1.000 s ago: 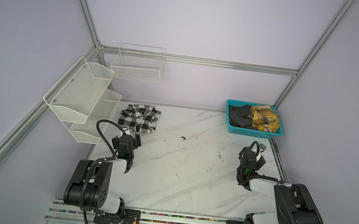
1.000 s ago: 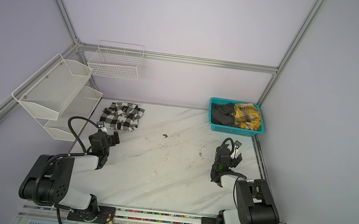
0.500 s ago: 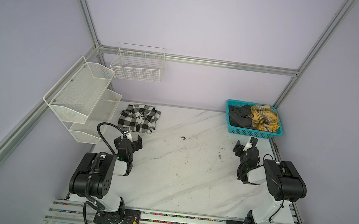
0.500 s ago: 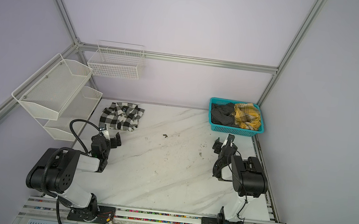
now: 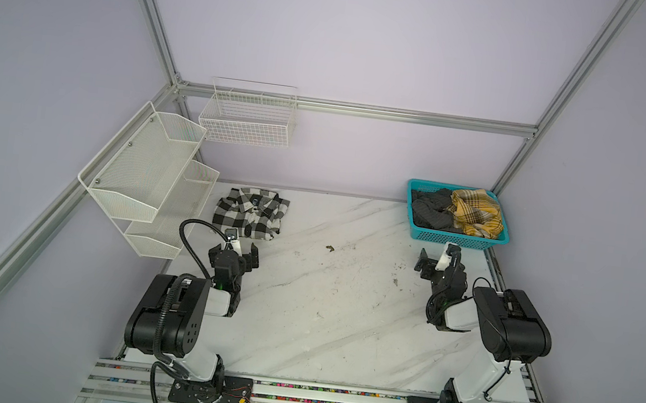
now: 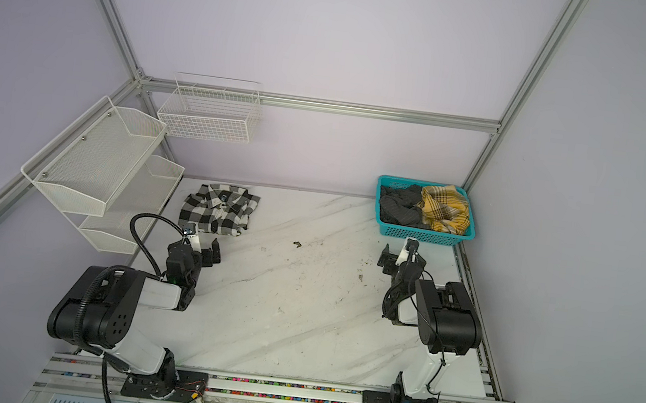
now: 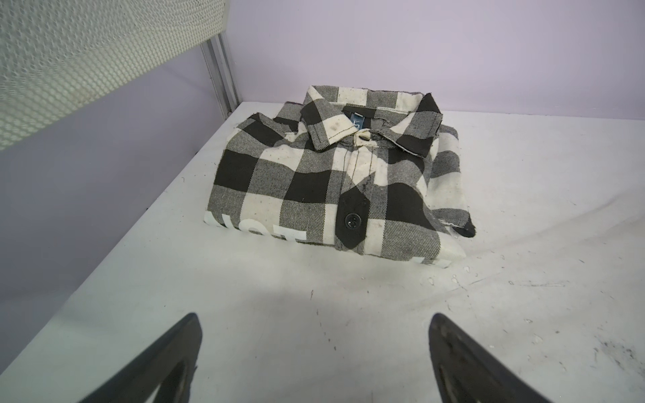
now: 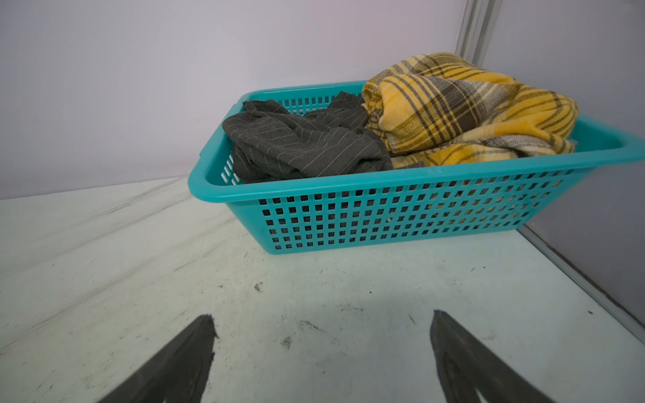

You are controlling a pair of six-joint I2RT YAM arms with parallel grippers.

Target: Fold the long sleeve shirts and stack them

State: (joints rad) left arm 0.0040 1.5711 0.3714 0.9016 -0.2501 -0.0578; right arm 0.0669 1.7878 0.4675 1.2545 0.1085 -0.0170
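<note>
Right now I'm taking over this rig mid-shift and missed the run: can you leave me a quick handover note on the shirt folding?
Left gripper: fingers open, empty, facing the checked shirt without touching it.
Right gripper: fingers open, empty, facing the teal basket, short of it.
Done: the checked shirt lies folded, collar up, at the far left of the table.
Left: a dark pinstriped garment and a yellow plaid garment lie crumpled in the basket. They probably need folding and stacking on the checked shirt.
</note>
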